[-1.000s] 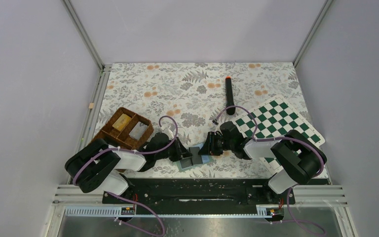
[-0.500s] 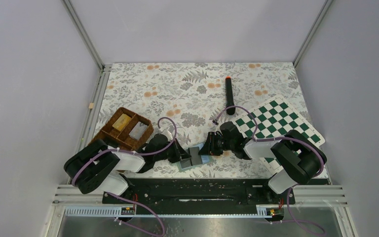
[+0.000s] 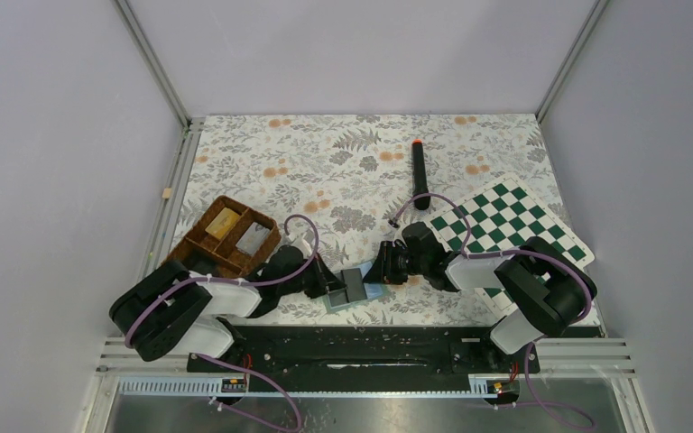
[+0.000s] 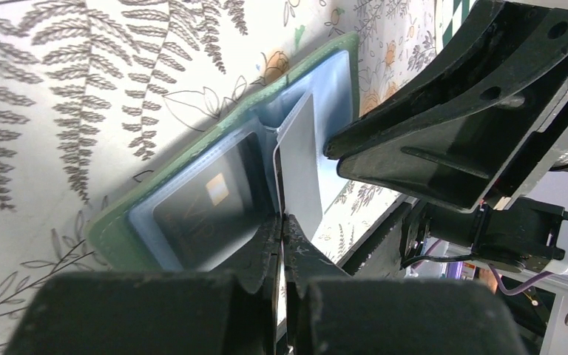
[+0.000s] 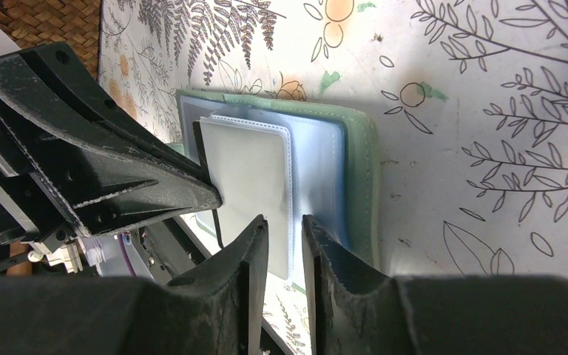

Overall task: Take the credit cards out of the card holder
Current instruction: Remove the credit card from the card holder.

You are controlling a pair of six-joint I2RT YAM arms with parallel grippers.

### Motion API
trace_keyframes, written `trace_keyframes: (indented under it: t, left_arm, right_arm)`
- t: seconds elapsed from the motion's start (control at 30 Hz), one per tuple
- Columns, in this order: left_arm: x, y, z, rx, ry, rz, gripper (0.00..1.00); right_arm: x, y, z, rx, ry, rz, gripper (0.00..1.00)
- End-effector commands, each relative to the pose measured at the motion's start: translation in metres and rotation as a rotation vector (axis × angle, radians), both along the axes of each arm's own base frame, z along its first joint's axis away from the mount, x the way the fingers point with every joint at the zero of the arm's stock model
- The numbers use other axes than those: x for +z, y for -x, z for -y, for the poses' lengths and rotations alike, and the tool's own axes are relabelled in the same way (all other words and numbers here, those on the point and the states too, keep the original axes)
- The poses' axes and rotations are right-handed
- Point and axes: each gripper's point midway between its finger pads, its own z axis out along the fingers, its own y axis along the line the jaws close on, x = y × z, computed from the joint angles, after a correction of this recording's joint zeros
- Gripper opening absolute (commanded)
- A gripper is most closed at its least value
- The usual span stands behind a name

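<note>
The sage-green card holder [image 3: 341,303] lies open near the table's front edge, between my two grippers. My left gripper [image 4: 282,222] is shut on the near edge of a silvery grey credit card [image 4: 299,174], which stands on edge at the wallet's fold, partly out of its clear sleeve. A second, dark card [image 4: 207,200] sits in the left pocket. My right gripper [image 5: 285,248] is tip-down on the light blue panel [image 5: 322,177], its jaws a narrow gap apart with nothing pinched. The held card also shows in the right wrist view [image 5: 248,174].
A brown wicker tray [image 3: 200,244] at the left holds a yellowish-tan block [image 3: 223,222] and a flat grey piece [image 3: 251,238]. A black marker with a red tip [image 3: 420,174] lies at the back. A green chessboard [image 3: 514,221] lies under the right arm.
My left arm has drawn back slightly to the left with the card in its jaws. The right arm and the wallet have not moved.
</note>
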Motion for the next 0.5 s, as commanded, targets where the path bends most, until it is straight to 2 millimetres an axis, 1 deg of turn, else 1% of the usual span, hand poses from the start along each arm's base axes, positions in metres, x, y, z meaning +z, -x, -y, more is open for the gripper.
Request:
trace_keyframes:
  t: [0.0,0.23,0.27,0.33,0.37,0.4,0.47]
  left_arm:
    - [-0.0009,-0.0039,-0.009,0.007,-0.021,0.041,0.0]
    - [0.0007,-0.0044,-0.0096,-0.001,-0.015,0.045,0.0]
    - [0.0005,-0.004,-0.0099,-0.004,-0.017,0.046,0.01]
    - [0.0004,-0.0038,-0.0109,-0.006,-0.022,0.048,0.08]
    - [0.0005,-0.004,-0.0115,-0.005,-0.024,0.05,0.09]
    - [0.001,-0.0038,-0.0119,-0.005,-0.022,0.052,0.08]
    - [0.0017,-0.0035,-0.0122,-0.004,-0.019,0.055,0.0]
  right_arm:
    - [-0.0151,-0.0011,0.01,-0.026,0.054,-0.012,0.31]
    - [-0.0124,-0.0013,0.0094,-0.024,0.051,-0.006,0.31]
    - [-0.0123,-0.0014,0.0098,-0.025,0.052,-0.006,0.31]
    - [-0.0116,-0.0017,0.0099,-0.025,0.051,-0.003,0.31]
    - [-0.0118,-0.0016,0.01,-0.026,0.052,-0.003,0.31]
    - [-0.0117,-0.0016,0.0098,-0.025,0.051,-0.003,0.31]
    - [-0.012,-0.002,0.01,-0.025,0.052,-0.003,0.31]
